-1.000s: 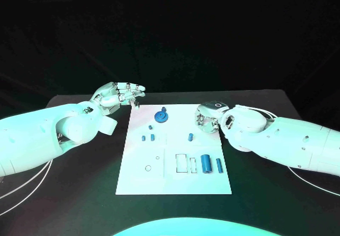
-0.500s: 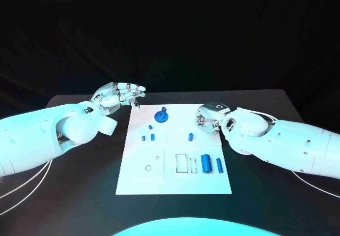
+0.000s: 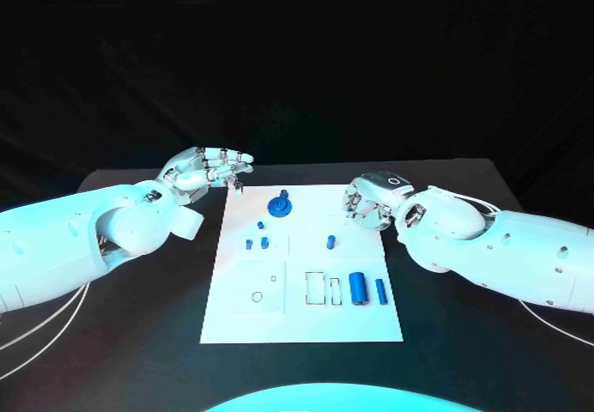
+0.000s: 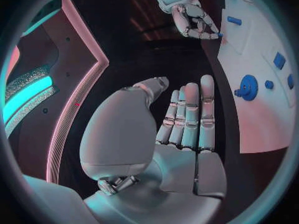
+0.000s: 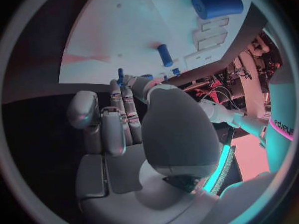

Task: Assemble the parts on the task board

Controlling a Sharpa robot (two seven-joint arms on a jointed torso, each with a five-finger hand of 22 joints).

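Right robot hand (image 3: 369,204) has shifted slightly toward the far edge of the board since a second ago, fingers curled in over the board's right edge, a small blue peg held at the fingertips; left robot hand (image 3: 208,168) unchanged, hovering just off the board's far left corner, fingers curled together, empty as far as the wrist view shows.

Black desk (image 3: 124,326) carries the white task board (image 3: 303,322) in its middle; on the board, largest first: blue gear (image 3: 281,205) near the far edge with a small peg standing up from it; thick blue cylinder (image 3: 358,287) lying in the near right area beside outlined rectangular slots; thin blue pin (image 3: 381,291) just right of that cylinder; short blue peg (image 3: 332,242) mid-board; three small blue pieces (image 3: 255,239) left of centre.

No brand or label readable on board or parts; lettering on the arm in the right wrist view is only partly visible, can't read it.
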